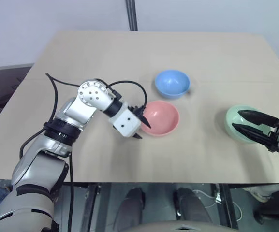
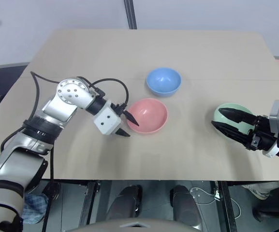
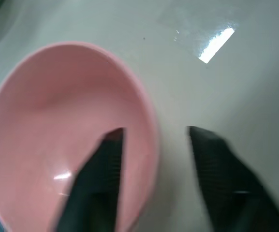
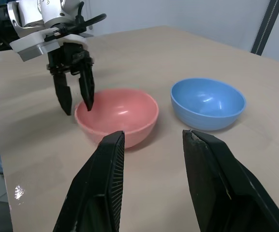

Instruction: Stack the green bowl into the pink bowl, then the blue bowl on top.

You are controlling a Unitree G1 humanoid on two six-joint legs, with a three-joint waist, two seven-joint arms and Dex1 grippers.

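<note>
Fingers of the left tool (image 1: 140, 124) stand apart, straddling the near-left rim of the pink bowl (image 1: 161, 117), one finger inside, one outside, not clamped. Right tool (image 1: 249, 123) partly open, level, hanging over the green bowl (image 1: 236, 118) at the right of the tabletop (image 1: 202, 53) without gripping it. Blue bowl (image 1: 172, 83) sits just behind the pink one, all three bowls separate, unstacked.

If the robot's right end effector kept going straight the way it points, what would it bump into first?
Probably the pink bowl, which lies straight ahead of the open right end effector; depth is hard to judge.
</note>
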